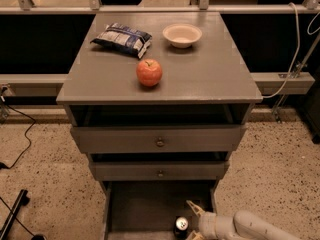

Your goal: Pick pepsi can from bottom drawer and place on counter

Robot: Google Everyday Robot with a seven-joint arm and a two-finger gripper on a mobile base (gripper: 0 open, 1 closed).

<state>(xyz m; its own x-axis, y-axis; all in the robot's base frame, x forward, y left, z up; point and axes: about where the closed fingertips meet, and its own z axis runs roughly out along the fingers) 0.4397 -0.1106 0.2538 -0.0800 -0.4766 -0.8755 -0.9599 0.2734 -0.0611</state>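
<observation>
Reach step: tool (191, 220) is hovering spread at 3 o'clock of pepsi can (181, 225) in bottom drawer (145, 209). Next move likely calls for advancing toward 9 o'clock, then closing.

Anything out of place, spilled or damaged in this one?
Nothing stands out. The apple, snack bag and bowl sit tidily on the counter; the pepsi can stands upright in the open bottom drawer, with the tool close beside it.
</observation>
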